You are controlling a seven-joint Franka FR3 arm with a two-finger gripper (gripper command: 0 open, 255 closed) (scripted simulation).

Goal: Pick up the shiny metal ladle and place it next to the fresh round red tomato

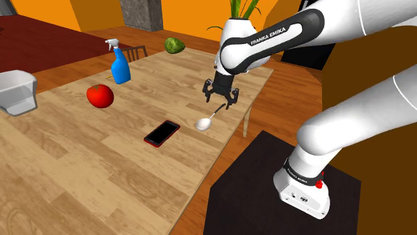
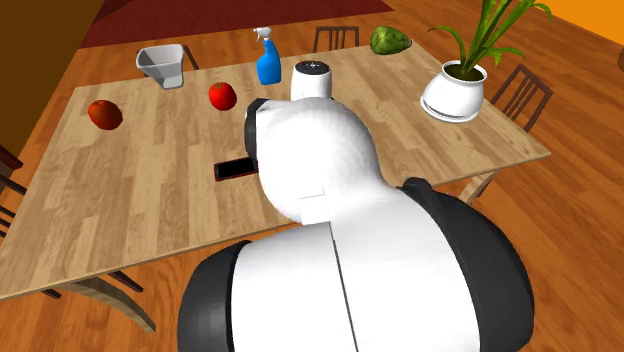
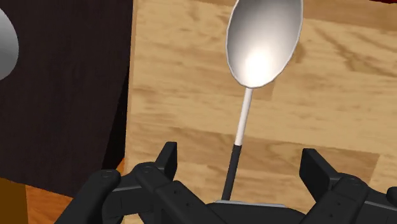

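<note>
Under parted jaws, ladle flat on table, bowl pointing away

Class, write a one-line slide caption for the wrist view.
Open end effector straddling the handle of a silver ladle on a wooden table.

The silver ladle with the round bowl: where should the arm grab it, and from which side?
By its thin straight handle, from straight above: the shiny silver ladle lies flat on the wooden table, its round bowl looks wider than the handle, and the handle runs between the black gripper's open fingers.
</note>
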